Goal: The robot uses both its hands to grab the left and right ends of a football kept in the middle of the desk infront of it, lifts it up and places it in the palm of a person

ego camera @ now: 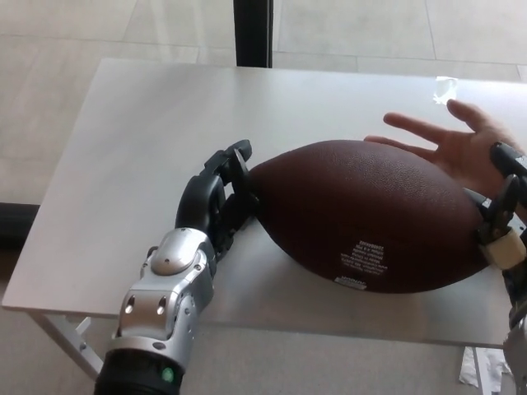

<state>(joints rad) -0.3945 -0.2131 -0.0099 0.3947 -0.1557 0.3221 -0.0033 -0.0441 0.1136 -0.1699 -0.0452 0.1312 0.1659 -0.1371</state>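
A large brown football (370, 214) with small white print lies across the middle of the white desk (148, 123), its left end tilted slightly up. My left hand (218, 197) is at that left end, its black fingers curled against the tip. My right hand (501, 218) shows only partly at the picture's right edge and presses on the ball's right end. Just behind the right half of the ball, a person's open hand (465, 148) is held palm up with fingers spread. I cannot tell whether the ball is off the desk.
The desk's front edge (272, 325) runs close below the ball. A dark post (253, 33) stands behind the desk's far edge, and tiled floor (49, 49) surrounds it. Crumpled paper (486, 370) lies on the floor at the lower right.
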